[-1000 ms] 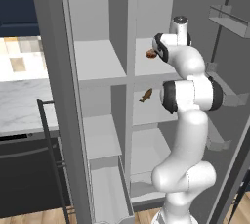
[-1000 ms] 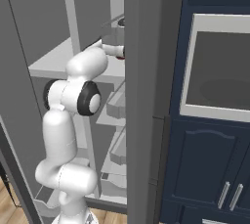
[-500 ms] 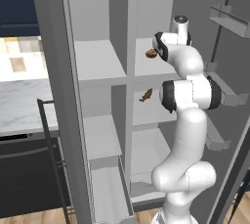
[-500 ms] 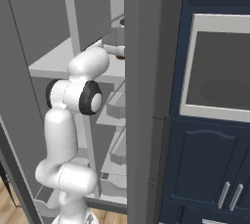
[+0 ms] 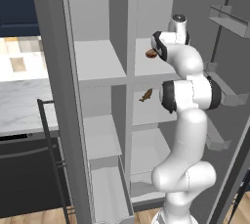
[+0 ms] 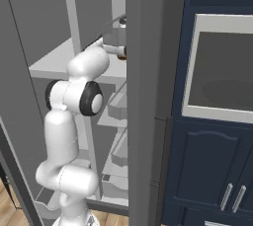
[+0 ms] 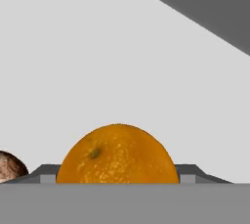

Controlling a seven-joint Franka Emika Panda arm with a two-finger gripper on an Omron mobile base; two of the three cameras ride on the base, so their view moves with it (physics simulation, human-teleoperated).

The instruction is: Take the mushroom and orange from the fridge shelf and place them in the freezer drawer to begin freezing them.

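Hand view: orange sits between gripper fingertips, jaws apart; mushroom beside, toward fridge shelf edge. Close squarely, avoid nudging mushroom.

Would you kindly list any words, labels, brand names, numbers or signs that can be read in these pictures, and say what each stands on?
None: no readable text appears in any view.
The orange has plain peel, no sticker.
The mushroom is unmarked.
The fridge shelf, the freezer drawer and the oven front carry no label, brand or number.
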